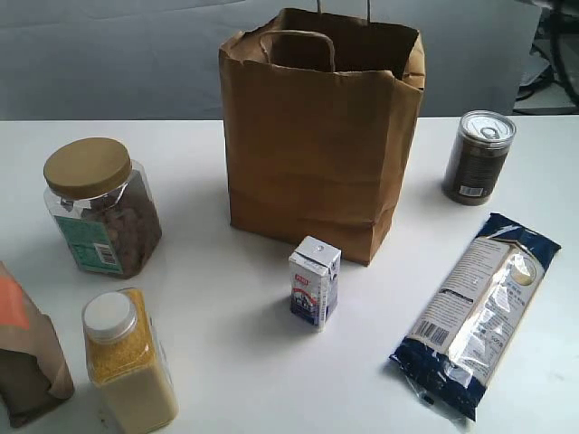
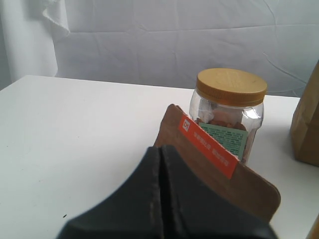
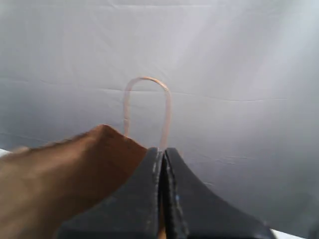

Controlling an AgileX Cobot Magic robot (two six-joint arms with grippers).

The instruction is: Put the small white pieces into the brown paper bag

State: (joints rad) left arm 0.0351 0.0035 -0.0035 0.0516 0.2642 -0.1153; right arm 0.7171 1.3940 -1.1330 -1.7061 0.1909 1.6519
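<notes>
A: Bag (image 1: 312,154) upright mid-table, carton (image 1: 314,280) just in front of it.
B: Left gripper (image 2: 160,149), jaws pressed together, hovering over the pouch (image 2: 219,174), jar (image 2: 229,114) beyond. Right gripper (image 3: 162,150), jaws closed too, up high and short of the bag, handle (image 3: 147,78) beyond.

A white table (image 1: 226,362) carried seven things. A tall brown paper bag (image 1: 317,154) stood upright toward the back, with a small white-and-blue carton (image 1: 314,280) standing just in front of it and a dark can (image 1: 478,158) off to its right. A long dark-blue packet (image 1: 479,312) lay flat at the front right, while a tan-lidded jar (image 1: 101,208), a white-capped bottle (image 1: 131,366) of yellow grains and a brown pouch (image 1: 27,348) with an orange label stood along the left.
</notes>
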